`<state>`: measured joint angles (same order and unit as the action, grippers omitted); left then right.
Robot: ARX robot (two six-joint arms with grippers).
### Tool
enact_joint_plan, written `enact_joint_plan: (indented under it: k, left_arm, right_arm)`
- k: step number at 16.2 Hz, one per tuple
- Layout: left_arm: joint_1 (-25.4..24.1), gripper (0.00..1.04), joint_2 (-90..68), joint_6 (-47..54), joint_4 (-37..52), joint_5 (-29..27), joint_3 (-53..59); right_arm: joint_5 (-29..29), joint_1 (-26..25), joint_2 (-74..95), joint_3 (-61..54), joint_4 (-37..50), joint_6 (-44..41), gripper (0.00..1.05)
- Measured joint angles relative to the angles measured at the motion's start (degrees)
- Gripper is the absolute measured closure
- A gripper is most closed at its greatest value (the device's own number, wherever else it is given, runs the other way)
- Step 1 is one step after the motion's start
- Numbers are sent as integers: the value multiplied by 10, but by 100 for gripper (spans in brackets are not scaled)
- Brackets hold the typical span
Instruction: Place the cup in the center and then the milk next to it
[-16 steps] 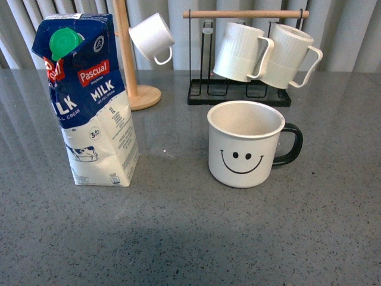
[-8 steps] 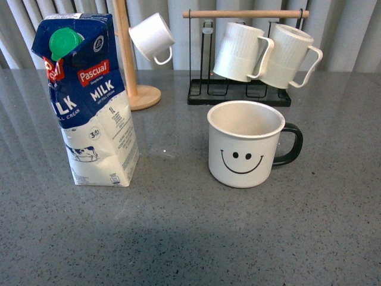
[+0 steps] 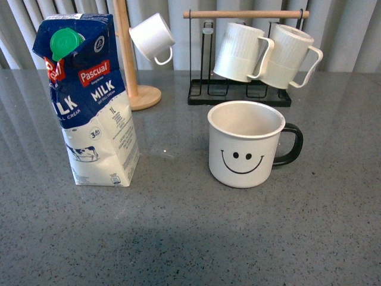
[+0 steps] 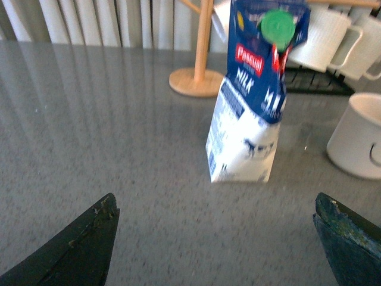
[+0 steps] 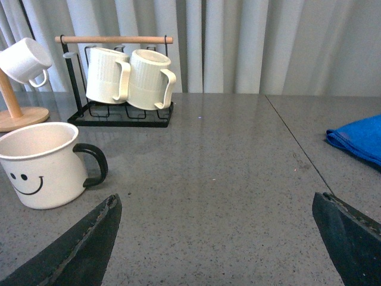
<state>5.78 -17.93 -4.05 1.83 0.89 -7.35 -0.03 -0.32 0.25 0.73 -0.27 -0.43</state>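
The cup [image 3: 245,144], a wide white mug with a black smiley face and black handle, stands upright on the grey table right of centre; it also shows in the right wrist view [image 5: 41,164] and partly in the left wrist view [image 4: 359,134]. The milk [image 3: 88,98], a blue-and-white Pascual carton with a green cap, stands at the left, leaning slightly; it also shows in the left wrist view [image 4: 253,95]. Neither arm appears in the front view. My left gripper [image 4: 214,238] is open and empty, short of the milk. My right gripper [image 5: 215,238] is open and empty, beside the cup.
A black rack [image 3: 239,92] with two ribbed white mugs [image 3: 262,53] stands behind the cup. A wooden stand [image 3: 132,65] holds a small plain white cup [image 3: 152,37]. A blue cloth [image 5: 359,138] lies far right. A curtain hangs behind the table.
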Motion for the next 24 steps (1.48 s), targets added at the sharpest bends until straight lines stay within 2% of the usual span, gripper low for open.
enact_joint_plan:
  k: [1,4,7,9,12,16,24]
  left_arm:
    - [0,7,-9,-1,9,2,-3]
    - [4,7,-178,-20,168,27,-44]
    - [50,7,-378,-30,287,39,-129]
    - [72,7,-455,-29,317,37,-178]
    - [71,7,-570,-30,343,34,-238]
    - [73,7,-642,-35,365,34,-274]
    - [83,79,-659,-34,367,16,-277]
  right_arm:
    - [0,0,0,0,0,0,7]
    - [0,0,0,0,0,0,7]
    - [0,0,0,0,0,0,7]
    - [0,0,0,0,0,0,7]
    - [0,0,0,0,0,0,7]
    - [0,0,0,0,0,0,7]
    - [0,0,0,0,0,0,7]
